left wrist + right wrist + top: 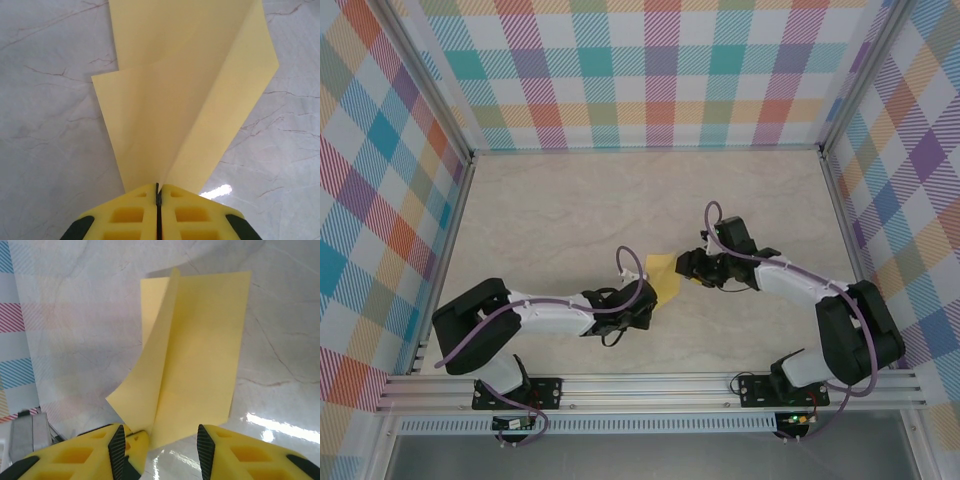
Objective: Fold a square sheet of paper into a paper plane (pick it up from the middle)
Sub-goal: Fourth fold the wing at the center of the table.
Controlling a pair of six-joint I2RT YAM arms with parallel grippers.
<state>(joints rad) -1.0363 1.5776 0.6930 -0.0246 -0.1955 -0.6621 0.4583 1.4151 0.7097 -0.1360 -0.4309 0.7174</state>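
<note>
the left fingers (147, 196) are pressed fully together, pinching a near corner of the square sheet of paper (185, 100), which fans out from them loosely folded along a crease. just beyond, the right fingers (118, 442) stand apart and grip nothing, the paper lying below and beyond their tips. the sheet sits mid-tabletop (570, 200), between both arms, one flap standing up.

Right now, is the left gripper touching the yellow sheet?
Touching. The left wrist view shows the left gripper shut, with the folded square sheet of paper pinched in the seam between its closed jaws.
</note>
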